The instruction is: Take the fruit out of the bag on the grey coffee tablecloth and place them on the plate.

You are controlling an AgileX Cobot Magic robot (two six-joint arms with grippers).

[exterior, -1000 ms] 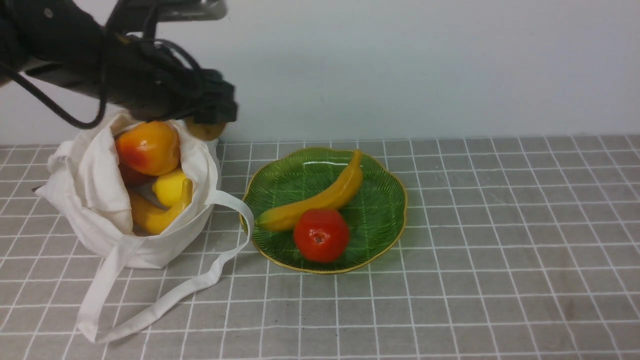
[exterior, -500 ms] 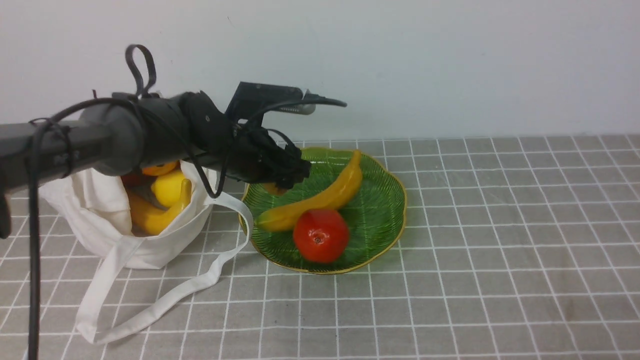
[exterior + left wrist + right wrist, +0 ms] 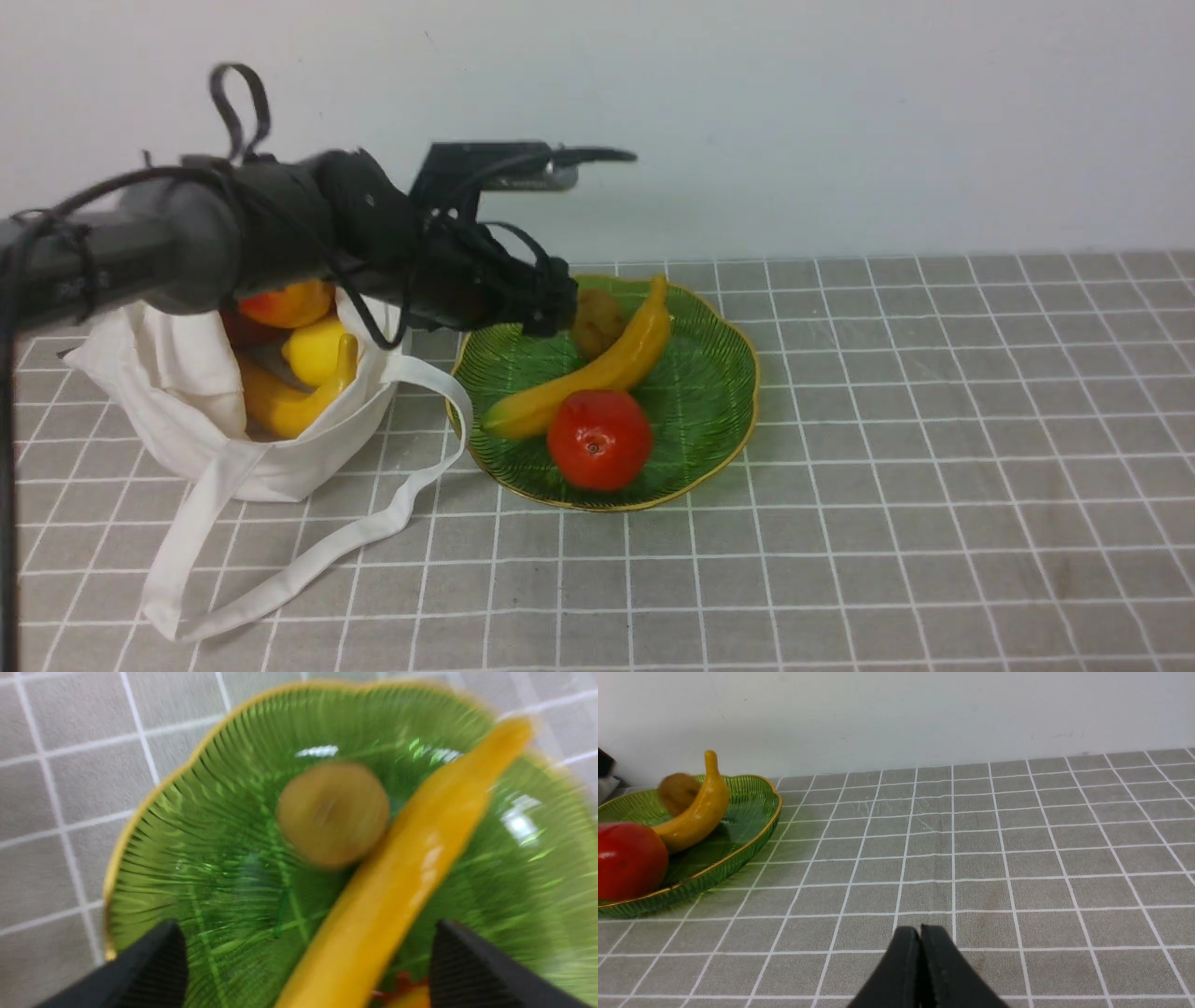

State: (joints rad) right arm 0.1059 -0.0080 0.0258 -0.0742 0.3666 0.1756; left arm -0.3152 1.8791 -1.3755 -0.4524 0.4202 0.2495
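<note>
The green plate point(image 3: 709, 392) holds a yellow banana point(image 3: 597, 369), a round red fruit point(image 3: 599, 439) and a brown kiwi point(image 3: 597, 322) lying free against the banana. My left gripper point(image 3: 551, 313) hovers over the plate's far-left part, open and empty; in the left wrist view its fingers point(image 3: 159, 966) stand wide apart above the kiwi point(image 3: 332, 812) and banana point(image 3: 411, 872). The cream bag point(image 3: 177, 392) stands left of the plate with a mango point(image 3: 285, 303), a lemon point(image 3: 313, 350) and a banana point(image 3: 289, 401) inside. My right gripper point(image 3: 920, 933) is shut and empty over the grey cloth point(image 3: 1017, 858).
The bag's long strap point(image 3: 308, 551) lies looped on the cloth in front of the bag, reaching the plate's left rim. A white wall stands close behind the table. My left arm and its cables span above the bag.
My left gripper carried the kiwi from above the bag to the plate and opened. The kiwi now lies on the plate against the banana.
</note>
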